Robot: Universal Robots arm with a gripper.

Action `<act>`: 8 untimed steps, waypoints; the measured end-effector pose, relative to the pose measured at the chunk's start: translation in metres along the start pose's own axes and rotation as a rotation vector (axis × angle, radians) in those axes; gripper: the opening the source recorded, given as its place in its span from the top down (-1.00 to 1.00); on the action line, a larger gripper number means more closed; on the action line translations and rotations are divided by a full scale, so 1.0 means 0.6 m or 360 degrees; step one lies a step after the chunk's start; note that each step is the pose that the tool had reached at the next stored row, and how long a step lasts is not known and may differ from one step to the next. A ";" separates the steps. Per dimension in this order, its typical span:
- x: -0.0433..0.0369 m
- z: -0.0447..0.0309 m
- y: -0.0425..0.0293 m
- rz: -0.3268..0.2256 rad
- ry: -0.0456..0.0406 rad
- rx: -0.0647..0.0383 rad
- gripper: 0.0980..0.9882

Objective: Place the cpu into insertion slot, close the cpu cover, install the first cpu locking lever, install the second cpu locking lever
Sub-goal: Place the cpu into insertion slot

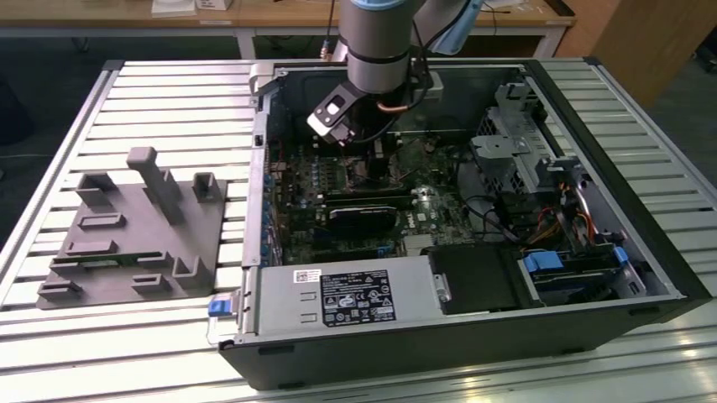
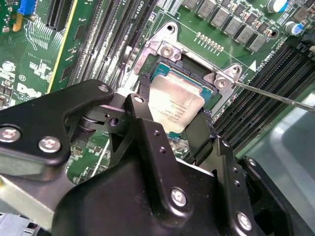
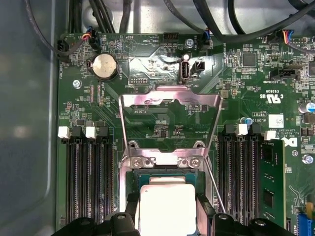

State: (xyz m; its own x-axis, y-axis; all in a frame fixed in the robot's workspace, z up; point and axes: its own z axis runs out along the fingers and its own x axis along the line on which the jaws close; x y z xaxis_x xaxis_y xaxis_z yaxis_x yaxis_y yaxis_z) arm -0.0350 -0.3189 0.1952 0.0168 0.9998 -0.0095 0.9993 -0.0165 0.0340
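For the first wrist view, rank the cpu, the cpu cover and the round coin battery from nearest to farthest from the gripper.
1. cpu: held between the fingers of the gripper.
2. cpu cover: swung open, standing up at a tilt beyond the cpu.
3. coin battery: past the cover's far edge, off to one side.

Cpu face looked pale silvery metal, matt, finely brushed. Cover was thin bright metal, glossy with mirror glints. Slot rim: silvery metal, duller than the cover. Board was green with a lacquered sheen. Gripper was black, smooth, matt, studded with bright metal screws. Table showed ribbed bare metal, satin. Fixture looked grey matt plastic. Case was black, matt painted metal.
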 end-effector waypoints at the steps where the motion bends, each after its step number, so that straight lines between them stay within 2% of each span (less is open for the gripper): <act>1: 0.000 0.000 0.000 0.0000 0.0000 0.0000 0.00; 8: 0.000 0.003 0.000 0.0000 -0.0001 0.0000 0.00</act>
State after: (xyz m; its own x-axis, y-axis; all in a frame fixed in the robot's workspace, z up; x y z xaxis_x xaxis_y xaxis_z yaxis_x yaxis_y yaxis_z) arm -0.0350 -0.3189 0.1934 0.0169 0.9998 -0.0100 0.9993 -0.0165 0.0338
